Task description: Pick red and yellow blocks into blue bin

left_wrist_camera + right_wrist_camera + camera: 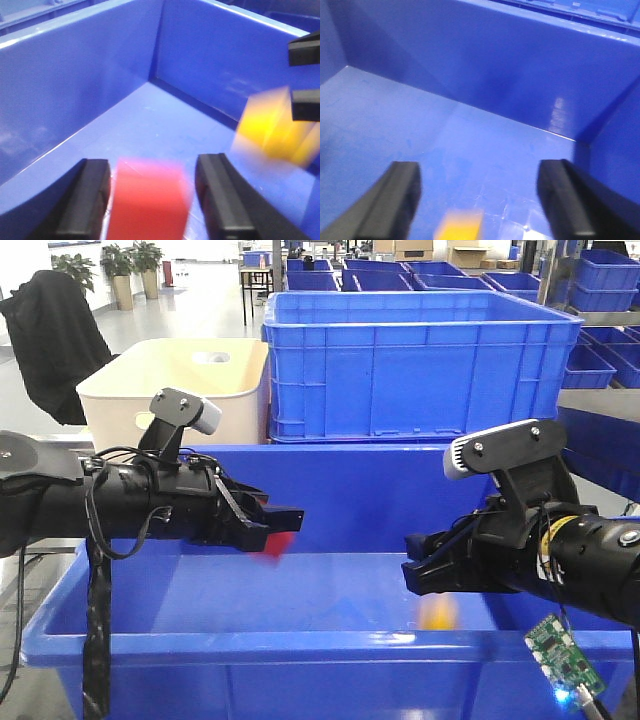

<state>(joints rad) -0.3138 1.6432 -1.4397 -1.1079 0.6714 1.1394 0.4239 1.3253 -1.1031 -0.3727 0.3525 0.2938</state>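
Observation:
Both arms reach into the blue bin [300,645]. My left gripper [290,522] is open, and the red block [278,544] shows blurred just below its tips. In the left wrist view the red block [149,200] lies between the spread fingers [90,185] with gaps on both sides, over the bin floor [150,115]. My right gripper [415,568] is open too. The yellow block [437,613] is a blur beneath it, loose in the bin. It also shows blurred in the left wrist view [272,125] and low between the open right gripper [482,177] as the yellow block [460,227].
A ribbed blue crate [410,365] and a cream tub [170,375] stand right behind the bin. More blue crates [600,280] fill the back right. A black jacket [55,340] hangs at the far left. A green circuit board [560,655] dangles under the right arm.

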